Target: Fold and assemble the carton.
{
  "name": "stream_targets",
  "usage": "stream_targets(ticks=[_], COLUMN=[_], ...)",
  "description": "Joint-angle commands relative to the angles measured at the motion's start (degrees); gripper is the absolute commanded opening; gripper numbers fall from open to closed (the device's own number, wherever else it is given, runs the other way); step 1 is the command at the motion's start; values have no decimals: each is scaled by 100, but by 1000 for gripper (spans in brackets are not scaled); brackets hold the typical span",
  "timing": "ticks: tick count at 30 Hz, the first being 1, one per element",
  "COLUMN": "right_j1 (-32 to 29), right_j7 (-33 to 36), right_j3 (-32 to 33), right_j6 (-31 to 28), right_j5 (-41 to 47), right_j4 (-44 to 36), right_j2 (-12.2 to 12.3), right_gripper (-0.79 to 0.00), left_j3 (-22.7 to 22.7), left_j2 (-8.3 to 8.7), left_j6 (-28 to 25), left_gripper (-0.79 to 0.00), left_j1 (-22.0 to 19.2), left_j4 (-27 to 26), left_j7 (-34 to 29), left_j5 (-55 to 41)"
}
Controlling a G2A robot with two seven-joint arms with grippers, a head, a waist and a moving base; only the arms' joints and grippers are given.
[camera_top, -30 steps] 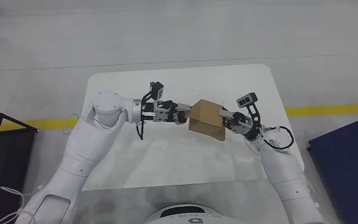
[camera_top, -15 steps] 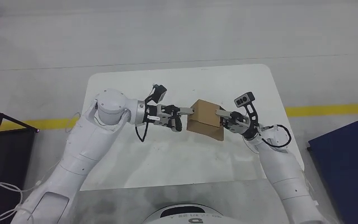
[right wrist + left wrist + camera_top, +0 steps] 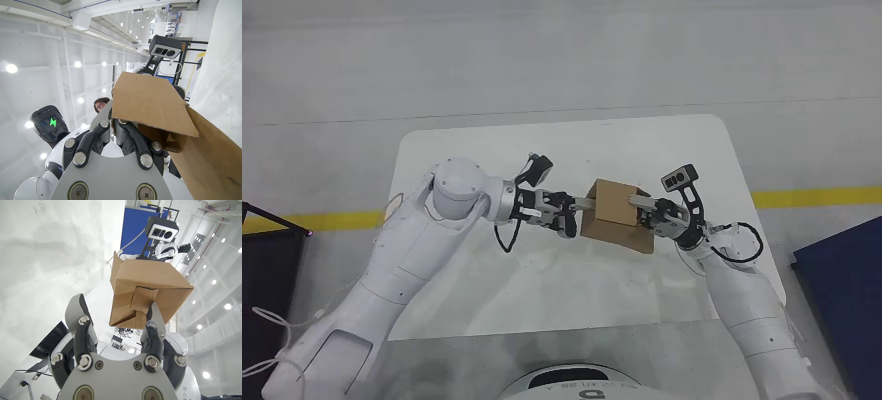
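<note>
1. We see a white table standing on a pale grey floor.
2. We see a yellow stripe crossing the floor beyond both table ends.
3. We see round ceiling lights glowing overhead.

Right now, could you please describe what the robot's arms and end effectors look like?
The left arm and right arm have smooth white shells with rounded joints. The left end effector and right end effector are grey metal with black linkages, silver screws and black finger pads. Each wrist carries a bracket-mounted camera and a black cable.
</note>
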Motion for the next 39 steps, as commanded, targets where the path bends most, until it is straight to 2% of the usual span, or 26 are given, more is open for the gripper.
stream_targets(ticks=[1,13,15,17,18,21,26,30,34,39], right_j1=[2,36,39,43,43,47,70,130,194,261], right_j7=[6,18,17,7,-4,-10,-104,-251,-317,-607], right_j3=[-4,-33,-30,-15,0,50,139,188,212,56], right_j6=[0,19,7,-12,-15,-24,-57,-79,15,196], right_j5=[11,58,67,70,82,95,-46,-375,-762,-1939], right_j4=[3,53,71,95,115,166,259,312,282,163], right_j2=[3,19,22,26,29,41,69,101,142,203], right_gripper=[-785,-785,-785,-785,-785,-785,-785,-785,-785,-785], left_j3=[44,218,143,-19,-133,-574,-1660,-2096,-1923,-1391], left_j2=[-9,-47,-33,3,31,143,342,412,399,289], left_j6=[-3,-53,-81,-120,-141,-255,-700,-969,-1111,-1333], left_gripper=[-231,-243,-219,-157,-102,-92,-80,-62,-22,0], left_j1=[-29,-149,-124,-55,-2,269,948,1380,1493,1255], left_j4=[12,67,64,47,29,-142,-528,-608,-459,-153], left_j7=[6,84,130,191,214,201,287,372,398,666], left_j5=[-9,-57,-111,-176,-203,-342,-859,-1139,-1111,-1067])
